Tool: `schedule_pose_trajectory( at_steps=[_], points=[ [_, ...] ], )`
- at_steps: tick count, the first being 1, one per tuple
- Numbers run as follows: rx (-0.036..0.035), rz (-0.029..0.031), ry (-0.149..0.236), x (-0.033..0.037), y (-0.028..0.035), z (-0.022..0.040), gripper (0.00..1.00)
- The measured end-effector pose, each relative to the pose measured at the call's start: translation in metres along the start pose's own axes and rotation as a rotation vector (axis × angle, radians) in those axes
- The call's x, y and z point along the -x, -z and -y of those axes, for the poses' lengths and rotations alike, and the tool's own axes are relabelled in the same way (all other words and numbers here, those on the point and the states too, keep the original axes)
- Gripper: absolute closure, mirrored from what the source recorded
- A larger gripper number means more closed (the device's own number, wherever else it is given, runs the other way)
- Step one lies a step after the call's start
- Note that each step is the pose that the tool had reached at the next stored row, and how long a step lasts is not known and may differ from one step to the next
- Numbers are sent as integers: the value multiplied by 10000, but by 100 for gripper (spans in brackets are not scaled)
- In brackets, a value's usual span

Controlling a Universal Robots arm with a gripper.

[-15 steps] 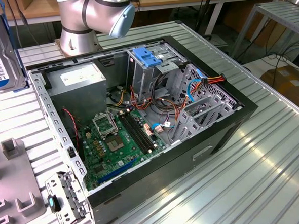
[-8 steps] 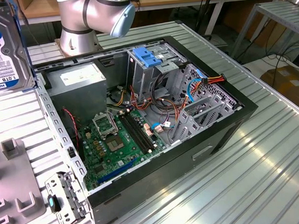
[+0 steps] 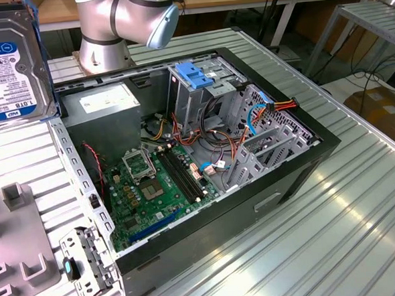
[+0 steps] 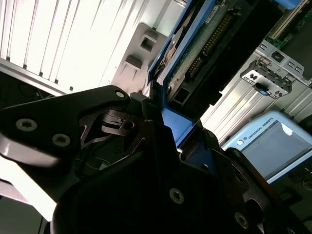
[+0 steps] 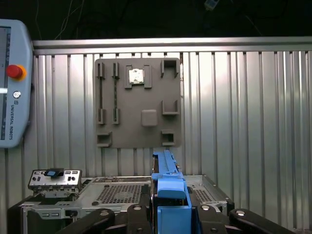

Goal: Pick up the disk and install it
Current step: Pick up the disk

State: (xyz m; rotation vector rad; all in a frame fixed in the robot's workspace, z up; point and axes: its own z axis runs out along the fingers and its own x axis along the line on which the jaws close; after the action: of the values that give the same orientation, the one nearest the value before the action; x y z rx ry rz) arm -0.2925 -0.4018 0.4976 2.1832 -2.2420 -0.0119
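The gripper (image 5: 168, 214) is clamped on the disk (image 3: 8, 65), with its jaws pressing the blue rails (image 5: 168, 187) at one end. The disk hangs in the air at ten o'clock in the exterior view, above the table (image 3: 362, 212) and clear of the case (image 3: 300, 175). I judge the disk stiff, fairly heavy for its size and sensitive to shock. The metal body won't flex, but the plastic rails may give a little, and the bare circuit board (image 4: 209, 44) on its underside should not be knocked. Gripping across the rails looks like the right hold, since it leaves the label face and the board free. The drive cage (image 3: 207, 87) sits at twelve o'clock in the case, with the blue latch (image 3: 194, 74) on top. Cables (image 3: 275, 106) bunch at its six o'clock and the power supply (image 3: 104, 107) stands at its nine. Sheet-metal edges ring the cage, so room there looks tight. Over the motherboard (image 3: 153, 184), at six o'clock, there is open air.
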Motion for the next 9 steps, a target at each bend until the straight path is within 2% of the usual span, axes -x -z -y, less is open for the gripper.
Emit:
schedule_pose_trajectory(
  at_steps=[8,9],
  points=[
    [25,-1,-6,1,4,263,63],
    [30,0,-8,2,4,309,63]
  ],
)
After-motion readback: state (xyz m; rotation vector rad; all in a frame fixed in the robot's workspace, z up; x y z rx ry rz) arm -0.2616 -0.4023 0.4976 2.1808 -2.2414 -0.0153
